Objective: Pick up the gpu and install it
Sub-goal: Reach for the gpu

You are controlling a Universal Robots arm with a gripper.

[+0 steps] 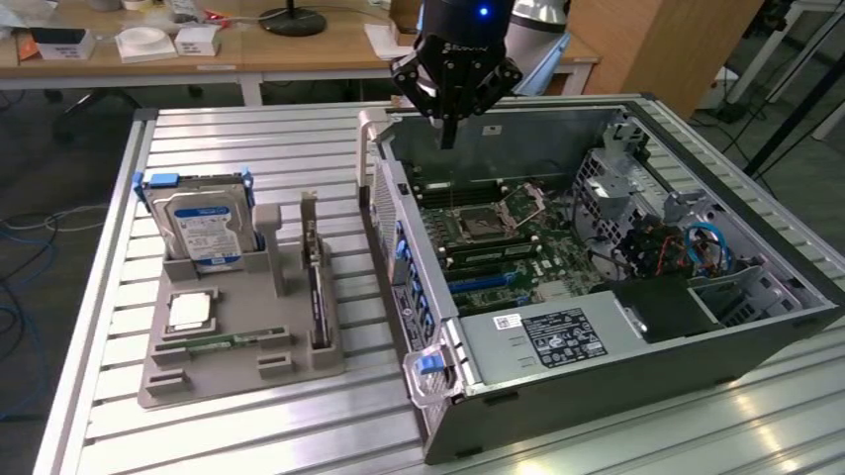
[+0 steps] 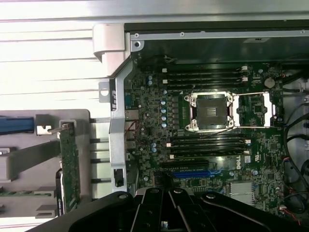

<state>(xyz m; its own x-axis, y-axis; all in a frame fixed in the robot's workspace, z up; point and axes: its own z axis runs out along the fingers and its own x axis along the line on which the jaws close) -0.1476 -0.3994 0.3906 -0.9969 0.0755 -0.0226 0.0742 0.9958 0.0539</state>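
Exterior view: gripper (image 1: 449,129) hovers over the open case (image 1: 555,103), fingers pinched together, empty. The gpu (image 1: 315,287) stands on edge in the grey holder (image 1: 237,374) (likely light, stiff, fragile), best gripped by its top edge.

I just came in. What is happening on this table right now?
The robot's hand hovers, shut and empty, over the open case. The gpu stands on edge in the grey holder beside the case, next to the hard drive. It is not yet picked up.
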